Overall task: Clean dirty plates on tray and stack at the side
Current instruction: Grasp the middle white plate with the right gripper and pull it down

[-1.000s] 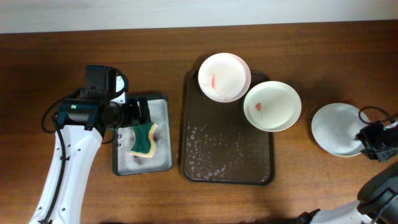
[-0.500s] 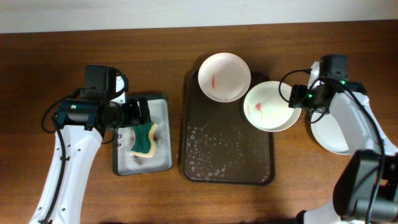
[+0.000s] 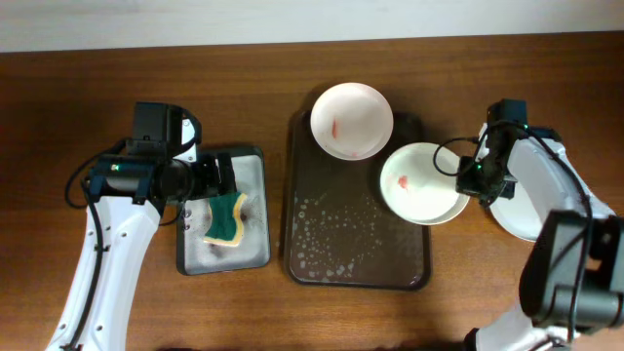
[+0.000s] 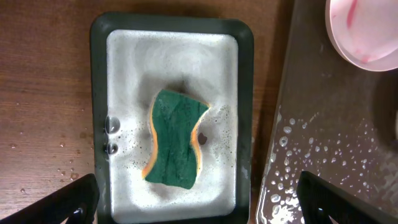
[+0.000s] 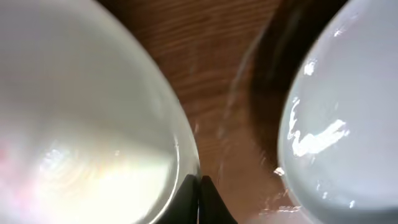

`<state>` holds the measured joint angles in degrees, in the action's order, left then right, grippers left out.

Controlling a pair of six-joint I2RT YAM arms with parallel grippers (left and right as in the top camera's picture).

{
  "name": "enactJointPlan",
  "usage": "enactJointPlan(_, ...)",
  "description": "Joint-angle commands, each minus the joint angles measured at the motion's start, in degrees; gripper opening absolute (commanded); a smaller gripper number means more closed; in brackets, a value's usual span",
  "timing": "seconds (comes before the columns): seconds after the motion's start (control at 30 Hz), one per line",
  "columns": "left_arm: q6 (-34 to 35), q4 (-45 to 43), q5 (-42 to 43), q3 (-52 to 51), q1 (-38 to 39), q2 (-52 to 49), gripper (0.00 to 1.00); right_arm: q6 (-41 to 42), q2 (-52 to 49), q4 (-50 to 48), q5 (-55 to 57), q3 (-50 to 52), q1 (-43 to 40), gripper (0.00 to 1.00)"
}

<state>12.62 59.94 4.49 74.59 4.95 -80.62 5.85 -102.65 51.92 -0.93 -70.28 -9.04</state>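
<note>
The right gripper (image 3: 466, 177) has left the cleaned plate (image 3: 519, 216) beside the tray (image 3: 351, 255) and, fingers seemingly clamped on the rim of a smeared plate (image 3: 414, 187), nudged it along the tray's right edge: the second plate is begun.

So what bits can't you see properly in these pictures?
Overhead: the right arm covers much of the plate beside the tray, so whether it is clean is hidden.
Right wrist: very close and blurry; I can't tell if the right fingers pinch the smeared plate's rim.
Left wrist: the far plate is cut off by the top-right corner; only part of it shows.
</note>
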Motion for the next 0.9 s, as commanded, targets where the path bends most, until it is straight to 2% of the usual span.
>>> enactJointPlan(0.0, -0.3, -0.1, 0.6, 0.8, -0.1, 0.5, 0.99, 0.6, 8.0, 3.5, -7.7, -0.5, 4.3, 0.04)
enactJointPlan(0.17, -0.3, -0.1, 0.6, 0.8, -0.1, 0.5, 1.00, 1.6, 9.4, 10.2, -12.0, -0.1, 14.4, 0.04)
enactJointPlan(0.3, -0.3, -0.1, 0.6, 0.8, -0.1, 0.5, 0.99, 8.4, 9.4, 11.7, -9.4, 0.2, 23.7, 0.04)
enactJointPlan(0.4, -0.3, -0.1, 0.6, 0.8, -0.1, 0.5, 1.00, 16.2, 9.4, 11.8, -2.2, 0.3, 25.6, 0.04)
enactJointPlan(0.47, -0.3, -0.1, 0.6, 0.8, -0.1, 0.5, 1.00, 16.1, 9.4, 11.6, -2.0, 0.3, 24.7, 0.06)
enactJointPlan(0.53, -0.3, -0.1, 0.6, 0.8, -0.1, 0.5, 1.00, 14.3, 9.4, 11.1, -2.1, 0.3, 22.8, 0.27)
enactJointPlan(0.57, -0.3, -0.1, 0.6, 0.8, -0.1, 0.5, 0.99, 11.9, 9.4, 10.6, -2.7, 0.3, 21.6, 0.31)
enactJointPlan(0.7, -0.3, -0.1, 0.9, 0.8, -0.1, 0.5, 0.99, -1.2, 9.4, 10.1, -16.7, 0.3, 17.3, 0.39)
enactJointPlan(0.8, -0.3, 0.7, 4.8, 0.8, -0.1, 0.5, 0.99, -1.1, 9.4, 10.0, -17.1, 0.3, 16.9, 0.40)
enactJointPlan(0.87, -0.3, -0.7, 4.0, 0.7, -0.1, 0.4, 1.00, -1.1, 9.4, 10.1, -17.1, 0.3, 16.9, 0.40)
